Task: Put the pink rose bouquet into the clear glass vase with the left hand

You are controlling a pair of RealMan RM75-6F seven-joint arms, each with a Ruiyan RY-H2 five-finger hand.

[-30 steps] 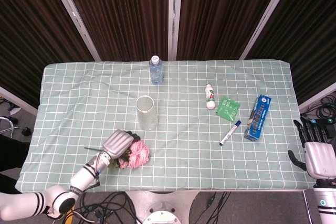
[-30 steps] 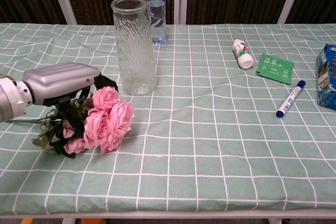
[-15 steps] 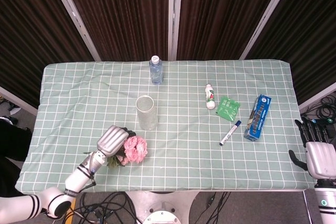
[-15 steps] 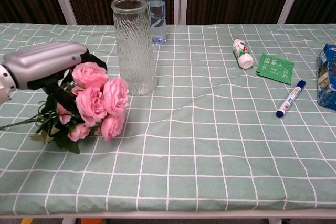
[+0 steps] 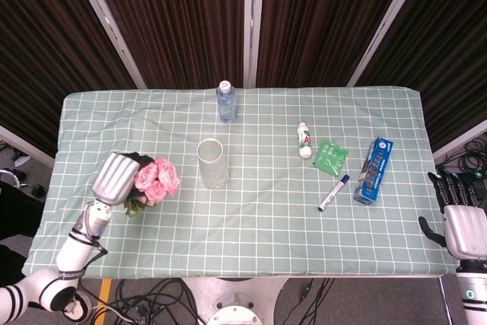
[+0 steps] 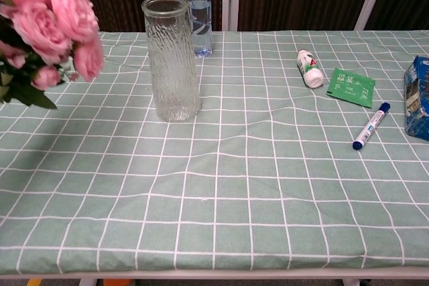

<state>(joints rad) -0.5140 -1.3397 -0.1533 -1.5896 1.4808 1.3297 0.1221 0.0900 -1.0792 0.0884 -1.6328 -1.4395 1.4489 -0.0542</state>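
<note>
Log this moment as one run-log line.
left hand: holds pink rose bouquet aloft | clear glass vase: empty | right hand: idle

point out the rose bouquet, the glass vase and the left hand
pink rose bouquet (image 5: pixel 156 179), head view, on the blooms
clear glass vase (image 6: pixel 173 65), chest view, mid-body
left hand (image 5: pixel 115 177), head view, back of hand

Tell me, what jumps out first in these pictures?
The pink rose bouquet, held by the robot's silver left hand above the table's left side. Just right of it stands the tall clear ribbed glass vase, empty, on the green checked tablecloth.
</note>
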